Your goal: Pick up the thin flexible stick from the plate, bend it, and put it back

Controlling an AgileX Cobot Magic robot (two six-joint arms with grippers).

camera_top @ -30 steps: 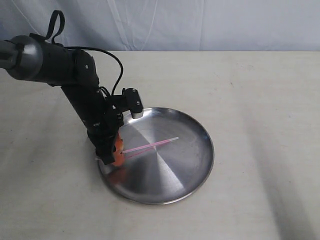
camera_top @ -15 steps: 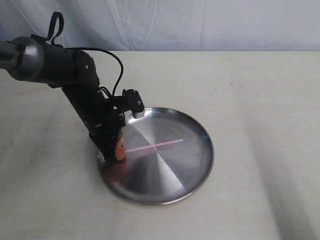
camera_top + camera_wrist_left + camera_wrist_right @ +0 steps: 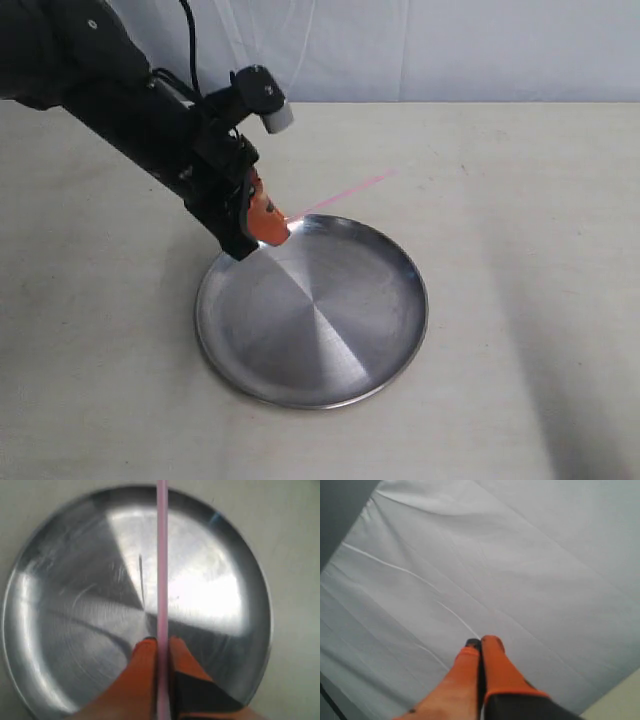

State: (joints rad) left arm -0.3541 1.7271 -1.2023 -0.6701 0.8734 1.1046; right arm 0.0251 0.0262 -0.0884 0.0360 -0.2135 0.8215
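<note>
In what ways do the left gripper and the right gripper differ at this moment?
The left gripper is shut on the thin pink stick, while the right gripper is shut on nothing. The left gripper hangs above the steel plate, while the right gripper faces only a white cloth. Both grippers are orange at the tips and closed.

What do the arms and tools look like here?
The left arm is matte black with rounded links, a black cable trailing above and a small white-tipped black camera on a bracket. The left tool and right tool have tapering orange fingers on black bases.
</note>
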